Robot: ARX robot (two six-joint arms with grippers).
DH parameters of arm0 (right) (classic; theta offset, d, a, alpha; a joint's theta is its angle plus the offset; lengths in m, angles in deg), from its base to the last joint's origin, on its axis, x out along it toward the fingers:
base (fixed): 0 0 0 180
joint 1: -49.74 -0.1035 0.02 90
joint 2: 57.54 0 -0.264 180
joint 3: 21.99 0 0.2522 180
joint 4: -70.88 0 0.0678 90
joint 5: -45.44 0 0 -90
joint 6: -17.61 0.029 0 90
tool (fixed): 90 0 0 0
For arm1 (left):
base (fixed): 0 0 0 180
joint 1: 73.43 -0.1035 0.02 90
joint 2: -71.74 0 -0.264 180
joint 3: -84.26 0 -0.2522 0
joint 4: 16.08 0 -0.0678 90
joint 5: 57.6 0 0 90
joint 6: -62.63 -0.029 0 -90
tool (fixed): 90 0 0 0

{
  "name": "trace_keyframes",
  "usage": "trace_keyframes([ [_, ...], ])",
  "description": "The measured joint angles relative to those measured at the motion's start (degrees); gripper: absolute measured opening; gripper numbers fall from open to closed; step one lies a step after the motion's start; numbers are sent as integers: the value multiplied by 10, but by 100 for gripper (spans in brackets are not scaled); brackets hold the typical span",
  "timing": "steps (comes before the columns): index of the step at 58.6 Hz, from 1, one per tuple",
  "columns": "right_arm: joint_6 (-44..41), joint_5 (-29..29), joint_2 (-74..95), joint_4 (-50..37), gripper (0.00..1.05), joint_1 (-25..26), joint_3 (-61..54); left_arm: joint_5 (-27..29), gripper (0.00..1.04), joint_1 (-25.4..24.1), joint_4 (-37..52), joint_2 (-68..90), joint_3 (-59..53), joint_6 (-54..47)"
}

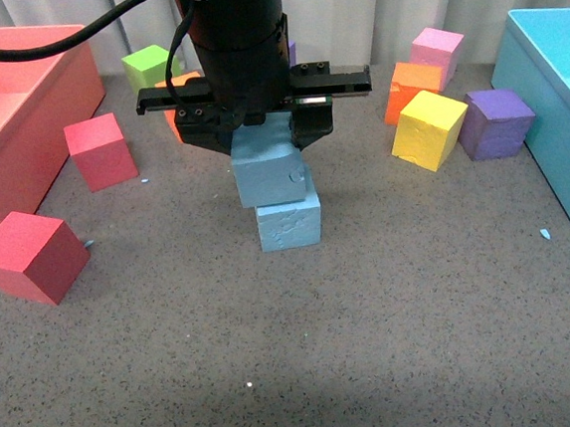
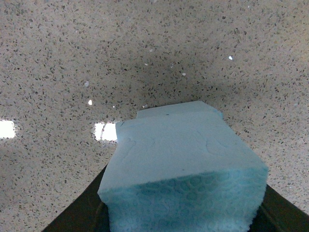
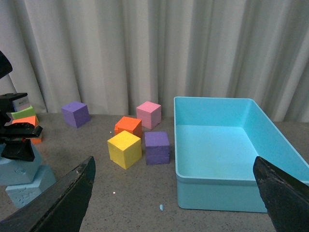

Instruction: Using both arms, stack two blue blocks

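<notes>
My left gripper (image 1: 262, 141) is shut on a sky-blue block (image 1: 270, 173). It holds that block down on top of the second blue block (image 1: 289, 223), shifted a little left of it. In the left wrist view the held block (image 2: 183, 164) fills the space between the black fingers (image 2: 77, 217). Only a sliver of the lower block (image 2: 174, 110) shows beyond it. My right gripper (image 3: 174, 200) is open and empty, off to the right and out of the front view. Its camera shows the two blocks (image 3: 21, 174) at the left edge.
A coral bin (image 1: 16, 107) stands at the left and a turquoise bin (image 1: 555, 100) at the right. Two red cubes (image 1: 100, 150) (image 1: 29, 258) lie left of the stack. Yellow (image 1: 428, 129), purple (image 1: 495, 123), orange (image 1: 412, 84), pink (image 1: 438, 50) and green (image 1: 147, 66) cubes lie behind.
</notes>
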Motion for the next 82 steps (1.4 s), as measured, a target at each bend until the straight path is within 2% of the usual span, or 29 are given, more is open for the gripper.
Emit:
trace_keyframes([
  [30,0,0,0,0,95,0,0,-5,47,11,-12,0,14,0],
  [36,0,0,0,0,95,0,0,-3,68,11,-14,2,17,0],
  [43,0,0,0,0,95,0,0,0,84,11,-14,2,18,0],
  [47,0,0,0,0,95,0,0,-1,99,11,-17,2,22,-1],
  [64,0,0,0,0,95,0,0,-10,98,-3,17,-62,8,-2],
  [66,0,0,0,0,95,0,0,17,96,-3,59,-76,-11,-21],
  [69,0,0,0,0,95,0,0,101,87,-7,211,-111,-95,-74],
  [71,0,0,0,0,95,0,0,136,82,-12,303,-135,-154,-103],
  [72,0,0,0,0,95,0,0,142,80,-13,333,-143,-175,-113],
  [73,0,0,0,0,95,0,0,148,75,-21,422,-164,-236,-143],
  [75,0,0,0,0,95,0,0,146,67,-33,543,-189,-316,-174],
  [78,0,-1,0,0,95,0,0,137,60,-47,661,-211,-388,-189],
  [80,0,-1,0,0,95,0,0,125,51,-65,802,-237,-463,-204],
  [82,0,-1,0,0,95,0,0,116,44,-79,869,-264,-509,-210],
])
